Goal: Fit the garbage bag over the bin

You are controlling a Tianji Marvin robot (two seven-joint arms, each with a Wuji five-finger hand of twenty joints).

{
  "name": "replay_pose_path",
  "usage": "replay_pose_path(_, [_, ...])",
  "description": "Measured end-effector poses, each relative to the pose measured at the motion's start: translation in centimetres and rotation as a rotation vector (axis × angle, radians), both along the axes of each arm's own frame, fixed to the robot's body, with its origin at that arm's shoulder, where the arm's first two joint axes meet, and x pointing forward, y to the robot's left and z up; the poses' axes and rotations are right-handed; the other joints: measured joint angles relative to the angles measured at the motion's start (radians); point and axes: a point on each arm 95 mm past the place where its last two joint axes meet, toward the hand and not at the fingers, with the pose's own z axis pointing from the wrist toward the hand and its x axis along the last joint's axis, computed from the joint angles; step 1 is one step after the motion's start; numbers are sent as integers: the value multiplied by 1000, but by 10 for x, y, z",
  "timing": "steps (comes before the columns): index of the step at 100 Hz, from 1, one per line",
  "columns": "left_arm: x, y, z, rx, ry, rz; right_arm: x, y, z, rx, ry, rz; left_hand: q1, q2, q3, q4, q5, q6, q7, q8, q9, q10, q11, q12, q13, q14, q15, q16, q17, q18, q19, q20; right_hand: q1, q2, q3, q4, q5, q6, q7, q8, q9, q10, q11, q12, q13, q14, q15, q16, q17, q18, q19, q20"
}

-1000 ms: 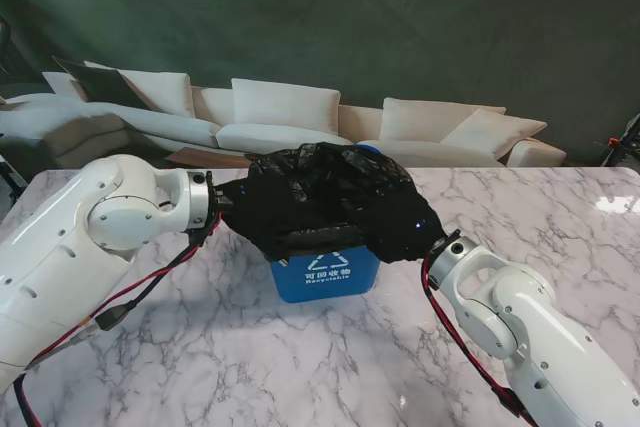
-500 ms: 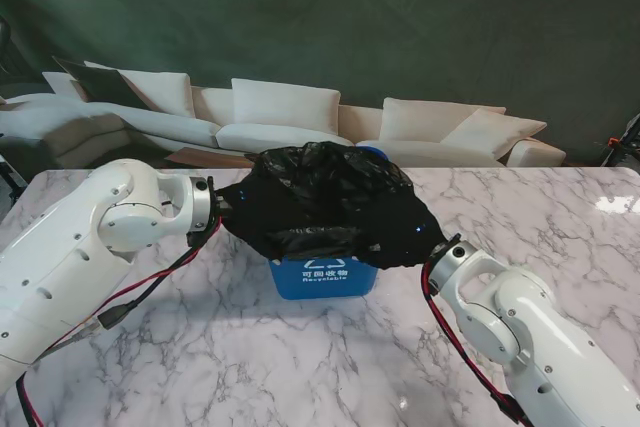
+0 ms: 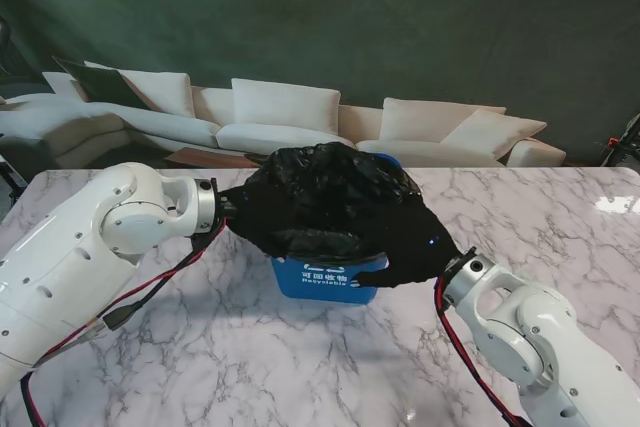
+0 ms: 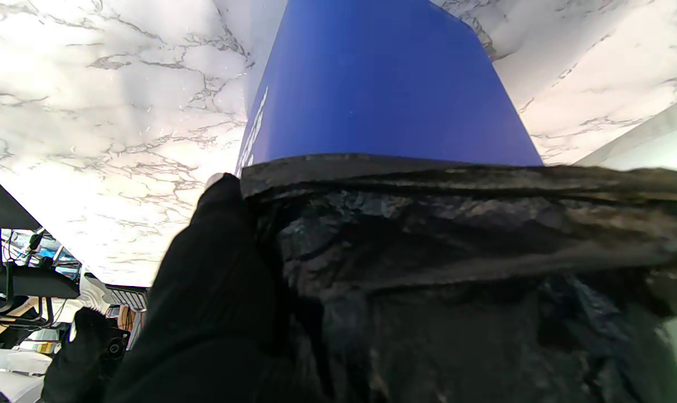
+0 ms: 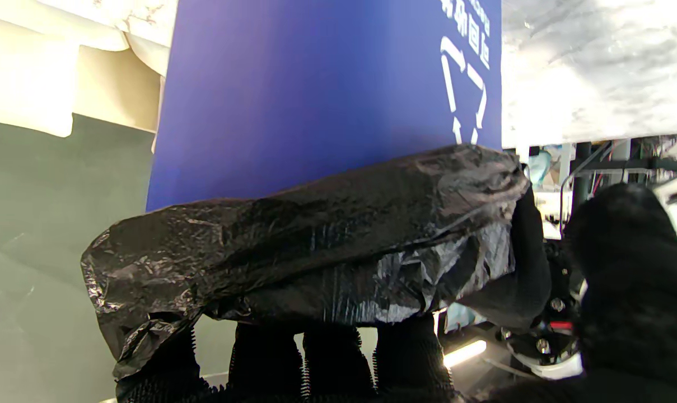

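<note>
Your left hand (image 4: pixel 215 291) is closed on the left edge of the bag (image 3: pixel 335 202), gloved fingers pinching the hem where it sits against the bin (image 3: pixel 325 280). Your right hand (image 5: pixel 484 313) is open at the right edge, with fingers (image 5: pixel 327 358) tucked under the plastic and the film draped over them. In the stand view both black-gloved hands show at the black bag's 2 sides.

You are in the pull-down step, as I read it: the mouth is already stretched around the rim and the hem has come a little way down the blue walls on both sides. The bin stands mid-table (image 3: pixel 250 347), and the near face with its white recycling mark is partly covered by the bag. Next you would need to draw both edges evenly lower, keeping the bin from lifting or tipping, then let go.

What you cannot check: the far rim of the bin is hidden under the heap of bag, so whether the hem has caught there is unclear. The bin looks slightly tilted in the stand view, though the base is hard to judge.
</note>
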Motion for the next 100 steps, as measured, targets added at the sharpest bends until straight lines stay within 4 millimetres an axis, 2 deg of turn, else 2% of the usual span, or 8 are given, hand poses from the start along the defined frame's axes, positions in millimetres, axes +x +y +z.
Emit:
replay_pose_path(21, [1,0,0,7,12,14,-3,-4,6,327,137,10,1,0,5,0,12,6,37,2,1,1,0,10,10,7,12,11,1,-5,0,0,3,12,2,0,-13,-97,8,-8,-18,5,-13,-32,-12,1,-38,-21,-34,73,-113,-8])
replay_pose_path(47, [2,-1,1,16,14,17,-7,-5,19,331,74,0,12,0,16,0,12,27,43,3,12,7,-2,12,10,8,18,12,-7,-33,-3,0,56,56,-61,0,-5,-116,47,-8,14,5,19,-28,21,1,12,11,-24,73,-93,0])
replay_pose_path(49, [2,-1,1,16,14,17,-7,-5,21,339,69,0,12,0,16,0,12,28,43,3,12,7,-2,12,10,8,18,13,-7,-33,-3,0,68,55,-72,0,-5,-116,49,-9,25,4,31,-17,28,1,27,20,-25,39,-82,9])
replay_pose_path(52, [2,-2,1,16,14,16,-8,-6,25,352,62,1,12,1,16,0,12,30,43,3,12,7,-2,13,10,8,18,13,-7,-35,-3,0,78,57,-66,1,-5,-116,62,-8,34,3,34,-16,43,2,53,32,-23,-87,-52,20])
replay_pose_path(59, [2,-4,1,16,14,12,-11,-7,33,399,59,9,13,1,16,0,12,30,48,3,12,7,-2,13,10,8,19,13,-11,-35,-4,0,107,55,-76,2,-3,-116,64,-8,51,-7,57,-2,67,-5,102,58,-17,-146,-35,30])
replay_pose_path(70, [2,-5,2,19,13,9,-13,-9,42,406,37,8,13,1,16,0,12,31,51,3,12,7,-2,13,10,8,20,14,-11,-35,-4,0,107,55,-89,2,-3,-118,70,-8,51,-8,57,7,67,-13,126,72,-13,-159,-24,31])
replay_pose_path(81, [2,-6,2,21,12,8,-13,-12,43,405,36,-1,13,1,16,0,12,31,53,3,12,7,-2,14,10,8,21,22,-11,-35,-4,0,124,55,-89,2,-3,-168,70,-12,51,-22,46,4,62,-13,125,71,-25,-159,-24,31])
replay_pose_path(100, [3,-8,2,26,15,7,-12,-22,49,450,-22,-12,13,1,16,0,12,31,54,3,12,7,-2,24,10,8,22,22,-11,-35,-4,0,129,67,-115,2,-37,-182,26,-54,49,-34,5,-30,46,-13,48,33,-38,-159,-31,31])
